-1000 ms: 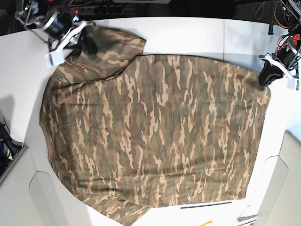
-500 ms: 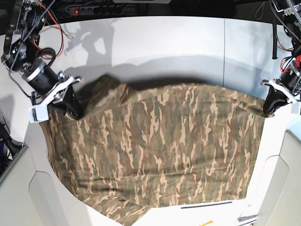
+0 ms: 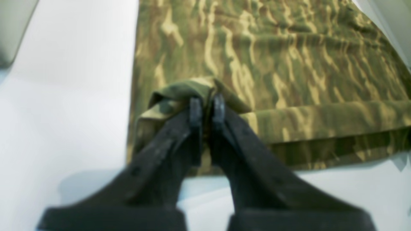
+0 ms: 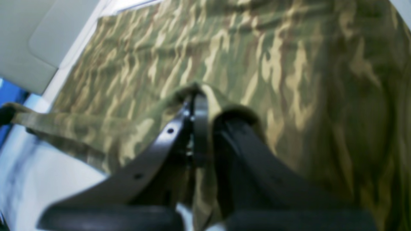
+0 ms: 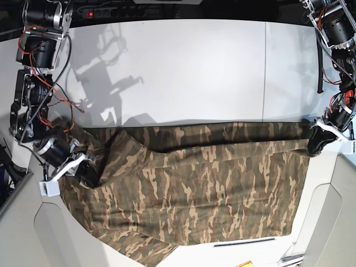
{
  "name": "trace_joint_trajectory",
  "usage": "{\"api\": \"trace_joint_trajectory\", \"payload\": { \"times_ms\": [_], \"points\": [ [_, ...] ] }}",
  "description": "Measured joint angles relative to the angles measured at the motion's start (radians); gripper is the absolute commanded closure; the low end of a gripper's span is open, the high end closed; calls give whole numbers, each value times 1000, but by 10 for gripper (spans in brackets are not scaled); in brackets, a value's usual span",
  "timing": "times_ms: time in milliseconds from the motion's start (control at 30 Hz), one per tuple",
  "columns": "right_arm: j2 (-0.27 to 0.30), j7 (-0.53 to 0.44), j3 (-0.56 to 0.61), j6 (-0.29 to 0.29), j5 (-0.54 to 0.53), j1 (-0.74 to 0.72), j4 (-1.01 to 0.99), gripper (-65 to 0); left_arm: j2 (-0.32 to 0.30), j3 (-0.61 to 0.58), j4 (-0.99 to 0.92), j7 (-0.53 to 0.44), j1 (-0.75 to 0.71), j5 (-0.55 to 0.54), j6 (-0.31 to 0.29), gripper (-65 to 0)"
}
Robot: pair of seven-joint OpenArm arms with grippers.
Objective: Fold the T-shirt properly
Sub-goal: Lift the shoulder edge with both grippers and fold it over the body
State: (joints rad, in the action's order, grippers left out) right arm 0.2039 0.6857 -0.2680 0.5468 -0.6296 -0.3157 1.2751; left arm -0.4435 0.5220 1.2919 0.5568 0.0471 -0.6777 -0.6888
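— Where the white table (image 5: 189, 72) shows bare along its far half, what covers the near half?

— The T-shirt (image 5: 194, 189), a camouflage print of olive, brown and tan streaks. It lies spread across the near part of the table, with its far edge doubled over toward the camera, so a folded band runs from one side to the other in the base view.

— Who has hold of it?

— Both arms. The left gripper (image 5: 318, 140), on the base view's right, has its black jaws pinched together on the corner of that folded band; the left wrist view shows the left gripper's fingertips (image 3: 195, 109) nearly touching, with a bunched tuft of cloth caught between them and the band stretching away to the right.

— And the other side?

— The right gripper (image 5: 84, 173), on the base view's left, is clamped on the cloth there as well. In the right wrist view the jaws are closed tight, fabric draped over one finger and hanging down between them. Both wrist views are blurred, so which seam or sleeve is held I cannot tell.

— Anything else around?

— Red and black cables (image 5: 41, 83) run along the right arm.
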Motion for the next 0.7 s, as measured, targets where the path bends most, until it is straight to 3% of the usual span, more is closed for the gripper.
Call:
{"api": "trace_joint_trajectory", "payload": {
  "times_ms": [167,267,367,500,567,700],
  "points": [
    [-2,-23,16,-2,48,-105,-145,0,0,-82,-44,-77,71,154,23,0],
    [-2,-70,17,-4,72,-139,-196,0,0,-106,-85,-79,118,167,79,0],
    [-2,-85,17,-4,108,-170,-220,0,0,-108,-125,-87,168,170,80,0],
    [-2,-109,17,-1,166,-180,-235,-65,0,-109,-177,-87,217,168,80,0],
    [0,-110,17,-3,179,-177,-250,-123,0,-109,-206,-87,228,169,80,-46],
    [0,-109,17,-3,182,-175,-267,-320,0,-109,-232,-86,225,172,82,-253]
  ]
}}
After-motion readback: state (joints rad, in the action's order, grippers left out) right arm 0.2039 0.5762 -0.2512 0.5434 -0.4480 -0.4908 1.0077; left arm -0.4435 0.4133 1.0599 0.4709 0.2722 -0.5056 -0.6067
